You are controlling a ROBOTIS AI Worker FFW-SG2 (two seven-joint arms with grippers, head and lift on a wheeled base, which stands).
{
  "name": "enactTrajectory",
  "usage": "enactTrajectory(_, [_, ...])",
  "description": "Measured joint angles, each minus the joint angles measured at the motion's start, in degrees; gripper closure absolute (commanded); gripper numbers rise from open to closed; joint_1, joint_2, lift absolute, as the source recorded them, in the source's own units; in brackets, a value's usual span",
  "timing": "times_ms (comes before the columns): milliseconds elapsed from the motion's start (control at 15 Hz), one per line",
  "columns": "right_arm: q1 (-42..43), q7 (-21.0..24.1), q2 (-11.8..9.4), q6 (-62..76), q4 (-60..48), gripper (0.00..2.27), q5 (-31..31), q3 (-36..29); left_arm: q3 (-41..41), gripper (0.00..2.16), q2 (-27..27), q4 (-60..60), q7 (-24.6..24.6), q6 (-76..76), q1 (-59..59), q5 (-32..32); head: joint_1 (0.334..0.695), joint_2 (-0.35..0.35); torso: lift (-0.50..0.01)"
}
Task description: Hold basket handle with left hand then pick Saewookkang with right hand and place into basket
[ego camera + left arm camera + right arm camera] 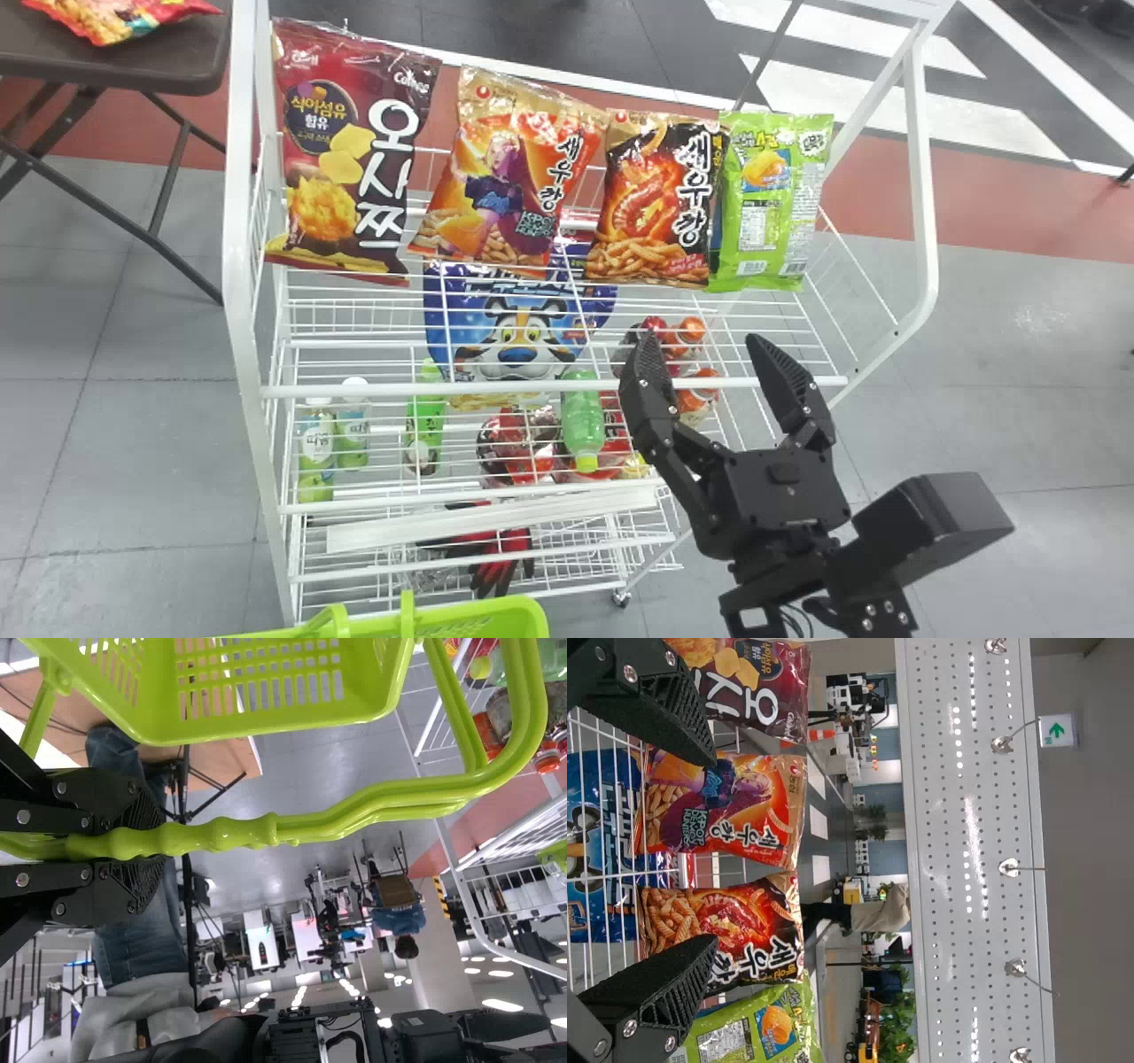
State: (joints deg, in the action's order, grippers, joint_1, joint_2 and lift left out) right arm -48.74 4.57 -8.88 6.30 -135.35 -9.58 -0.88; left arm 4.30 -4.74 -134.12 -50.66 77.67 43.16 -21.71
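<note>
Saewookkang packs (654,208) bear bold lettering; right gripper (702,337) open, left gripper (146,842) grips basket handle (239,833).

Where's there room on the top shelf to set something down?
There is bare room between the front rail and the maroon bag. The right end effector is near the rail's right end. It is crowded where the orange Saewookkang bag, black one and green bag meet.

White rack (237,221) holds four bags, left to right: maroon bag (354,190), orange Saewookkang (509,177), black-orange Saewookkang (656,199), green bag (771,208). Right hand (700,337) is in front of rack's right part, fingers apart. Green basket (523,611) sits at bottom edge. Red snack bag (111,19) lies on dark desk (177,66), top left.
</note>
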Motion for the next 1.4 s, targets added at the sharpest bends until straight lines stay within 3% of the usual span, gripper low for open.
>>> enactTrajectory(733, [1.0,0.0,-0.1,1.9,2.0,0.12,0.1,0.3,-0.1,1.77,-0.1,-0.3,-0.7,0.0,0.4,0.0,0.695,-0.35,-0.019])
enactTrajectory(867, [3.7,2.3,-0.2,6.5,5.5,0.11,1.9,2.0,0.0,1.77,-0.2,-0.3,-0.8,0.0,0.6,0.0,0.695,-0.35,-0.019])
enactTrajectory(1000, [8.6,7.1,-1.8,8.1,9.6,0.12,4.5,5.3,0.2,1.77,-0.5,-0.3,-0.8,0.0,0.6,0.0,0.695,-0.35,-0.019])
enactTrajectory(1400, [23.1,6.4,-2.9,-13.2,15.7,0.12,4.9,6.1,0.7,1.77,-2.0,-0.1,-0.7,1.0,-0.5,0.0,0.695,-0.35,-0.019])
